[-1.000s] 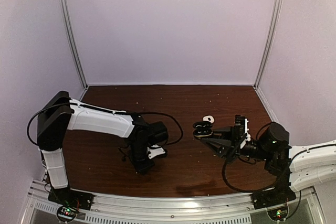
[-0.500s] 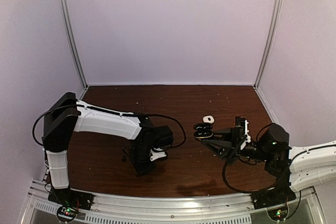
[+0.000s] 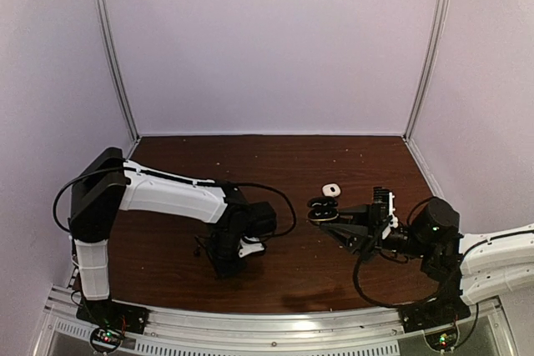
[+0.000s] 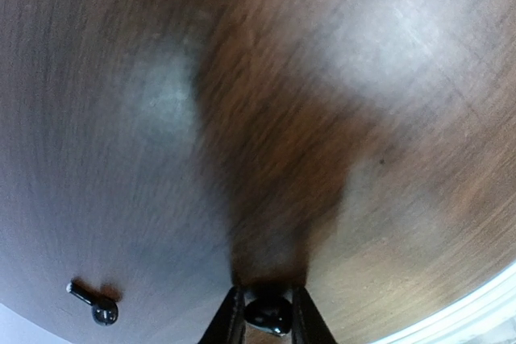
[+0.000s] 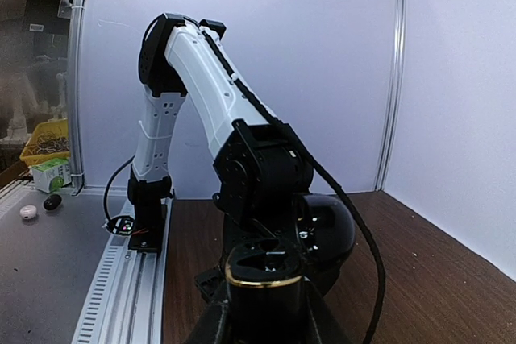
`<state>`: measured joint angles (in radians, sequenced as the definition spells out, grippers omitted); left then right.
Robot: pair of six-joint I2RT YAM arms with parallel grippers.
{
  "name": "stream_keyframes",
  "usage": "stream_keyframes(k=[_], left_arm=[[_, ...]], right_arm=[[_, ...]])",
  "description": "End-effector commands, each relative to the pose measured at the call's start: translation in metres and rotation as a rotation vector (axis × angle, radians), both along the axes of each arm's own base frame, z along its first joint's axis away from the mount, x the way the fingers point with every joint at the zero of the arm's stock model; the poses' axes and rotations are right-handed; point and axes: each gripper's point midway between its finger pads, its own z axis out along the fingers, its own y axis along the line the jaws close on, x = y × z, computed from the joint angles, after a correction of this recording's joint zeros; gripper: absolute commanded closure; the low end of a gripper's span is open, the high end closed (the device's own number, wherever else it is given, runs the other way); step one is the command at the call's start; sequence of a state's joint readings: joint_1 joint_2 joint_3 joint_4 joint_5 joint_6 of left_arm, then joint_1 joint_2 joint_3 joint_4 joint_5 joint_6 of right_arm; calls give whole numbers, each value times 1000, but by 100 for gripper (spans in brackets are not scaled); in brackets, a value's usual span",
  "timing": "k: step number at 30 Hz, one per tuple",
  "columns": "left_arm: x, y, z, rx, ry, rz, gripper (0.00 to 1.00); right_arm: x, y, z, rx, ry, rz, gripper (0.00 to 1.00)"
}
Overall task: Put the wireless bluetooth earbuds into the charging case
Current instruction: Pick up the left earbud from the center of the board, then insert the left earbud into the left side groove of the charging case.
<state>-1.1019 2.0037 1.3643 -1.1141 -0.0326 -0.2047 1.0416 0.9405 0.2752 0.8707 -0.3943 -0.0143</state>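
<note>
My left gripper (image 4: 268,321) is shut on a small glossy black earbud (image 4: 269,313), held just above the wooden table. In the top view the left gripper (image 3: 224,270) points down at the table's near middle. My right gripper (image 5: 264,318) is shut on an open black charging case (image 5: 262,273) with a gold rim, its lid (image 5: 329,231) tipped back. In the top view the case (image 3: 319,206) is held above the table right of centre, well apart from the left gripper. A small white piece (image 3: 331,190) lies on the table just behind the case; I cannot tell if it is an earbud.
A small black piece with a stem (image 4: 97,307) lies on the table to the left of my left gripper. White walls with metal posts (image 3: 115,64) close in the table. A metal rail (image 3: 267,323) runs along the near edge.
My left arm has swung a little to the right and its gripper has dropped slightly toward the near edge. The right arm with the case has barely moved.
</note>
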Motion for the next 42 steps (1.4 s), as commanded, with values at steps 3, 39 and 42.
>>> stream_keyframes(k=[3, 39, 42], left_arm=[[8, 3, 5, 32, -48, -4, 86], [70, -71, 308, -1290, -701, 119, 92], [56, -73, 328, -1393, -707, 45, 92]], right_arm=[[3, -5, 8, 31, -6, -25, 99], [20, -7, -1, 10, -335, -198, 100], [20, 3, 1, 22, -298, -157, 100]])
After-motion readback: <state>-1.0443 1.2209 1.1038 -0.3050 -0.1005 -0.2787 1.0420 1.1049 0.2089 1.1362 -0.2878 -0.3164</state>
